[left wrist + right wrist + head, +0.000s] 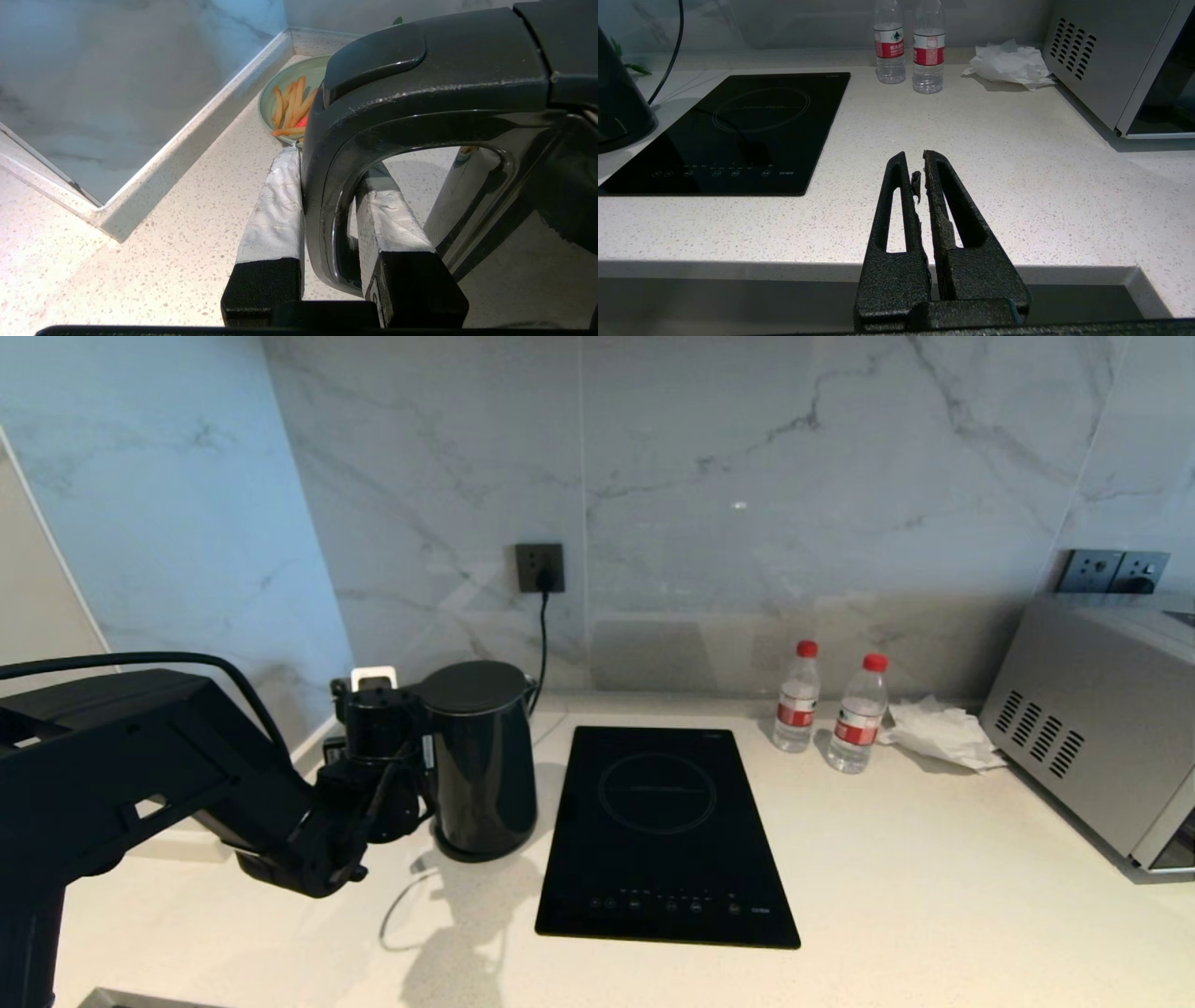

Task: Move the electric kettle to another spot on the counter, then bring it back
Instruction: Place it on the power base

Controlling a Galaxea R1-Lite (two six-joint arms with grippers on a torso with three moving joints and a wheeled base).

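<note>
The glossy black electric kettle (481, 756) stands upright at the back left of the off-white speckled counter (934, 896), over its round base (471, 851). Whether it touches the base I cannot tell. My left gripper (332, 162) reaches in from the left and is shut on the kettle's loop handle (420, 93), one taped finger (275, 210) outside the loop and the other inside. In the head view the left gripper (411, 756) is at the kettle's left side. My right gripper (914, 156) hangs shut and empty by the counter's front edge (738, 268).
A black induction hob (663, 831) lies right of the kettle. Two water bottles (796, 697), crumpled tissue (938, 733) and a microwave (1092, 756) sit at the back right. A green plate of fries (289, 88) is in the corner behind the kettle. A thin shadow (401, 905) loops in front.
</note>
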